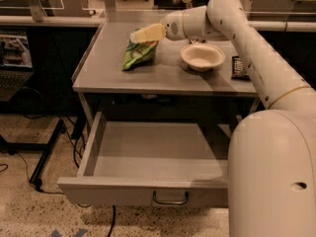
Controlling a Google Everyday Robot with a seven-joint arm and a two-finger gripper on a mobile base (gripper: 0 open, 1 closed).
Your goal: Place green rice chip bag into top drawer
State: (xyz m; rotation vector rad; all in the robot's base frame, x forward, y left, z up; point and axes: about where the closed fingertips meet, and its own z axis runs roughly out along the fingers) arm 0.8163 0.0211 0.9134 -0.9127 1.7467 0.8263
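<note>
The green rice chip bag (137, 55) lies on the grey table top (113, 73) at its left part, crinkly light green with darker print. My gripper (143, 34) reaches from the right on the long white arm and hovers just over the bag's far end, partly covering it. The top drawer (148, 154) stands pulled out below the table, wide, shallow and empty, with a curved metal handle (170, 199) on its front panel.
A white bowl (202, 56) sits on the table right of the bag. A small dark packet (240, 67) lies at the table's right edge. My white arm and body fill the right side. A black stand (44, 154) and cables are on the floor at left.
</note>
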